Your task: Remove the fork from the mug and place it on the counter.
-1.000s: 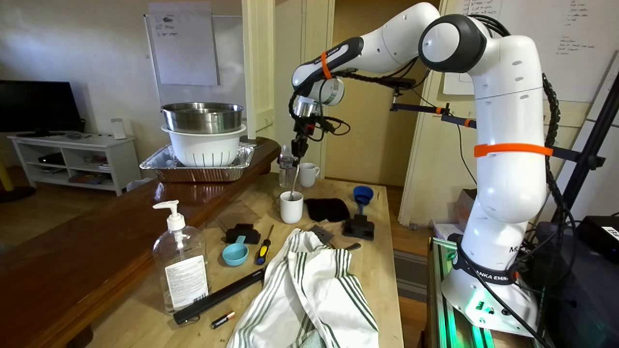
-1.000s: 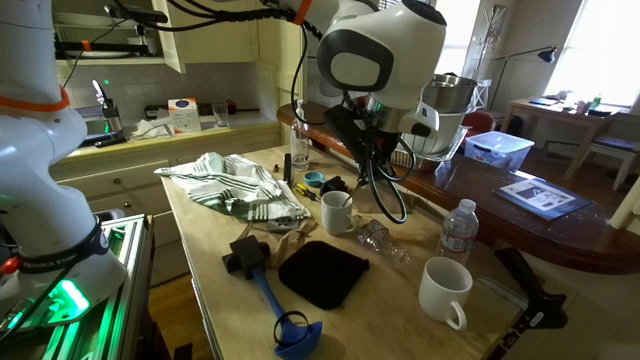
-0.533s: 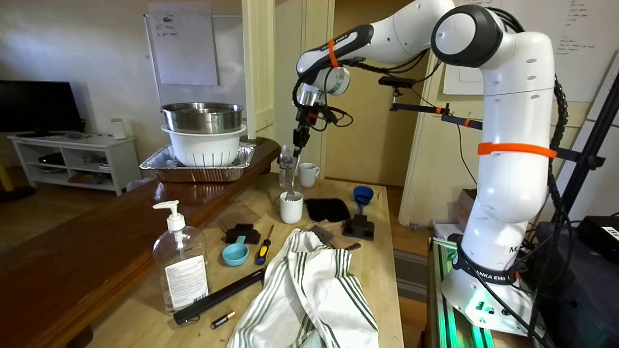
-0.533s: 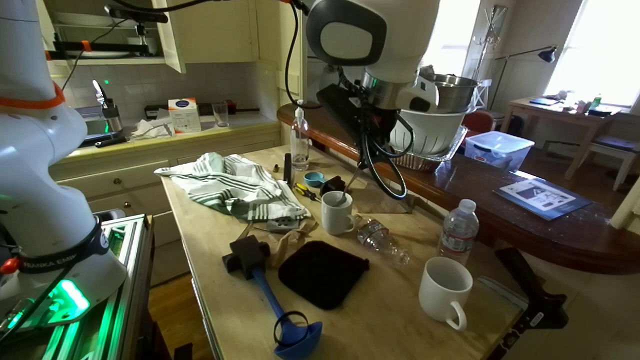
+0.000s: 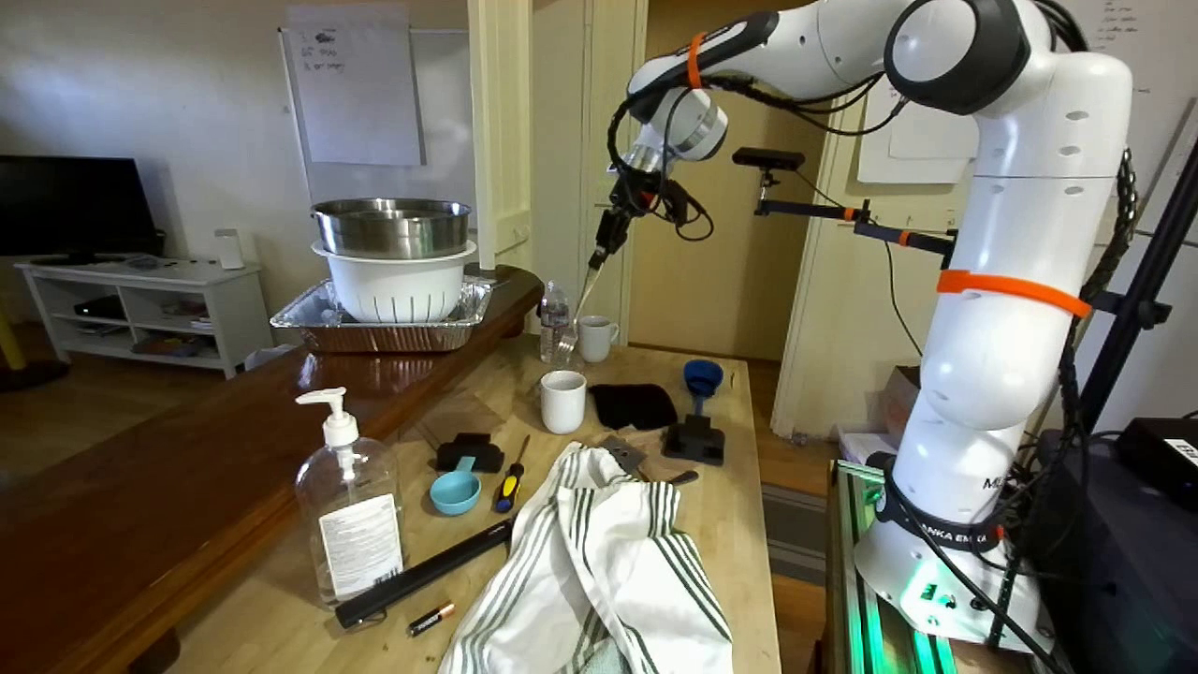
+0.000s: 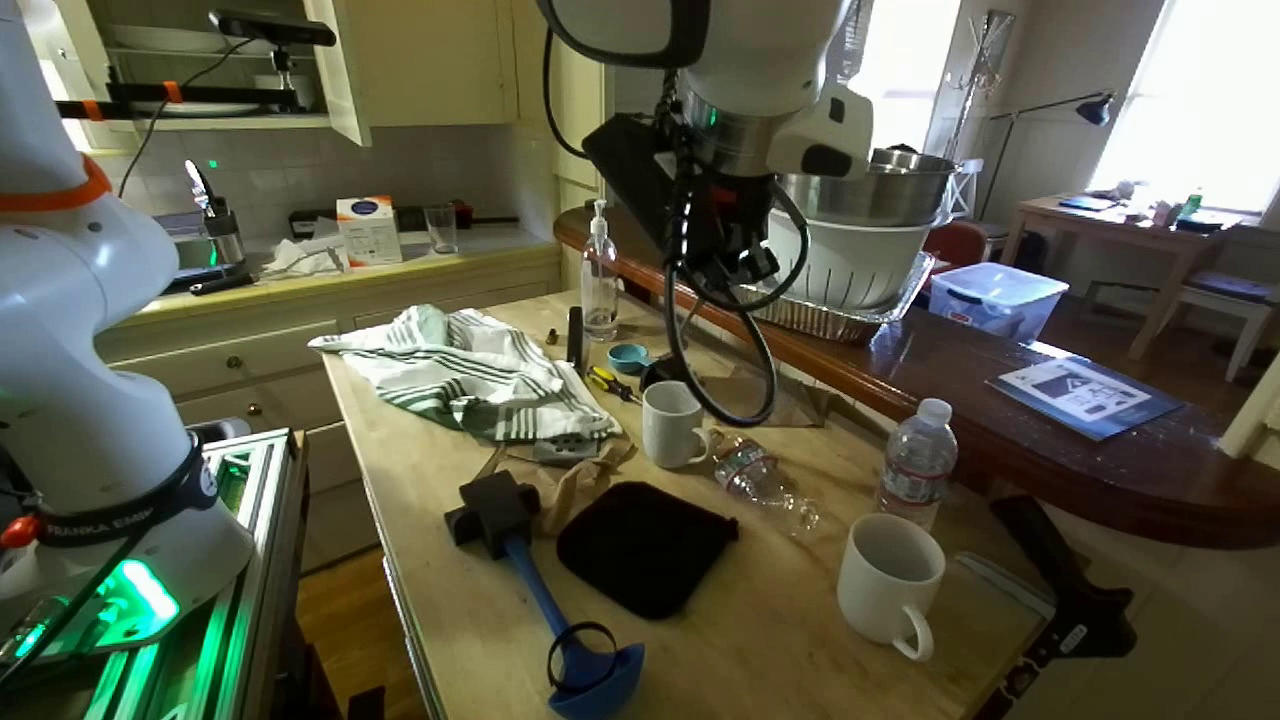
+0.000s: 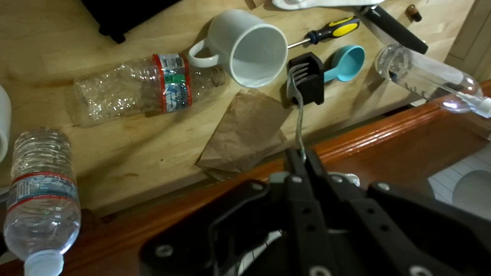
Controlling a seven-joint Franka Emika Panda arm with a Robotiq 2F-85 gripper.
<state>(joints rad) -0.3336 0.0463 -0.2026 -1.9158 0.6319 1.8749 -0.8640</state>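
Between the fingers point(image 7: 295, 165) sits the fork point(image 7: 299, 109), reaching ahead of them above the counter point(image 7: 57, 38). In the wrist view the mug point(image 7: 238, 42) stands ahead and to the left of the fingers, apart from the tines. Just left of the fingers lies paper point(image 7: 241, 134); farther left lies a bottle point(image 7: 134, 90), its mouth beside the mug; farthest left stand an upright bottle point(image 7: 44, 188) and a second mug point(image 7: 3, 122). Ahead and right lie a scoop point(image 7: 349, 63) and, beyond it, a screwdriver point(image 7: 341, 28); well to the right stands a pump bottle point(image 7: 422, 74). In an exterior view, left of the fingers, a raised ledge point(image 5: 187, 449) bears a tray point(image 5: 384, 339), with a colander point(image 5: 393, 290) in it and a bowl point(image 5: 393, 234) in that.
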